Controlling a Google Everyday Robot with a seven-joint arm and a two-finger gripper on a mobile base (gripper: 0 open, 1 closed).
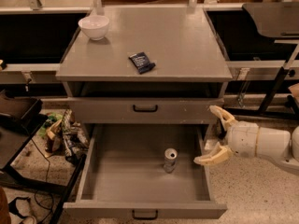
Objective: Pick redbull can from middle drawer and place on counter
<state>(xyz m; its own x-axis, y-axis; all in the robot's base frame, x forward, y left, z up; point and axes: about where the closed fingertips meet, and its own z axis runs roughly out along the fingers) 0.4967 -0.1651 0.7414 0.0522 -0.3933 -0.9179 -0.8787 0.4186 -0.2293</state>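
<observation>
The redbull can (170, 159) stands upright on the floor of the pulled-out middle drawer (117, 181), right of centre, its shiny silver top facing up. My gripper (217, 135) comes in from the right at the drawer's right wall. Its two cream fingers (213, 157) are spread open and empty, pointing left toward the can, about a hand's width from it. The counter (154, 36) is the grey cabinet top above.
A white bowl (94, 27) sits at the counter's back left and a dark blue flat packet (142, 62) near its middle. A shut drawer front (145, 109) lies above the open drawer. Clutter and a black stand lie on the floor at left.
</observation>
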